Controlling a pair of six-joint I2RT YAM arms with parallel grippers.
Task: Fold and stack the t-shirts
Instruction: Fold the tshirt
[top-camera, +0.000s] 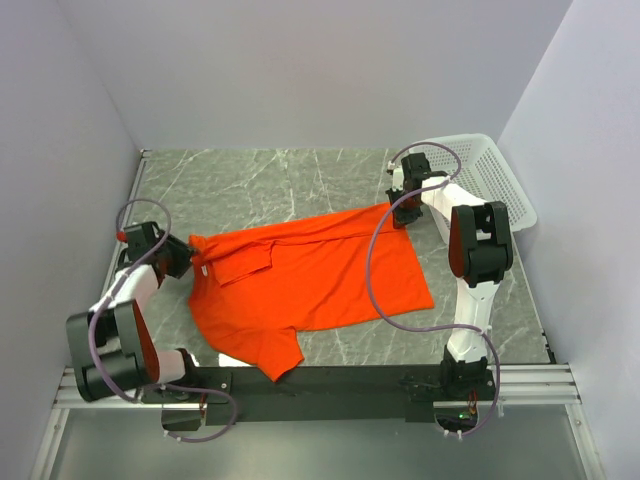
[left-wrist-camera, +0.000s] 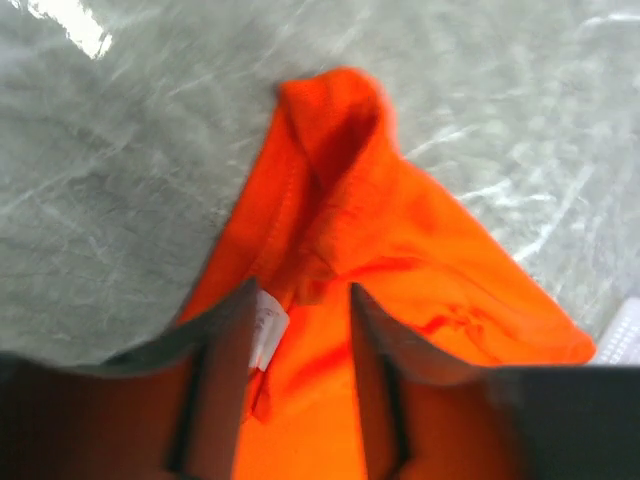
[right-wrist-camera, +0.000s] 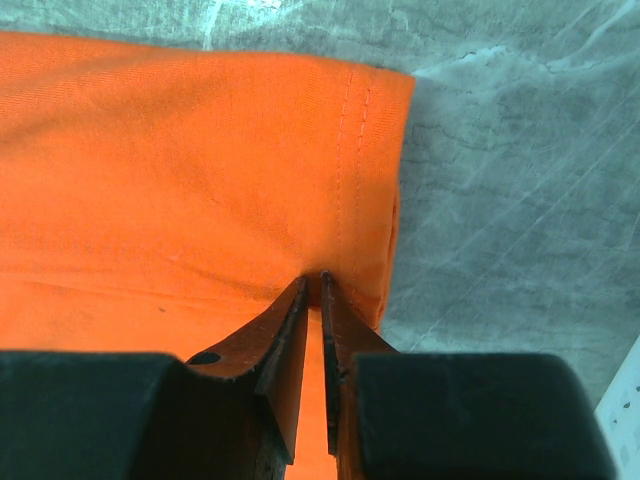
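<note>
An orange polo t-shirt (top-camera: 310, 280) lies spread out, partly rumpled, on the marble table (top-camera: 260, 180). My left gripper (top-camera: 185, 258) is at the shirt's left end by the collar. In the left wrist view its jaws (left-wrist-camera: 300, 300) stand apart, with orange fabric (left-wrist-camera: 400, 230) and a white label (left-wrist-camera: 268, 330) between them. My right gripper (top-camera: 403, 212) is at the shirt's far right corner. In the right wrist view it (right-wrist-camera: 313, 280) is pinched shut on the hemmed edge of the shirt (right-wrist-camera: 180, 150). No other t-shirt is in view.
A white plastic basket (top-camera: 490, 180) stands at the back right, just behind the right arm; its edge shows in the right wrist view (right-wrist-camera: 625, 410). Grey walls close in the table on the left, back and right.
</note>
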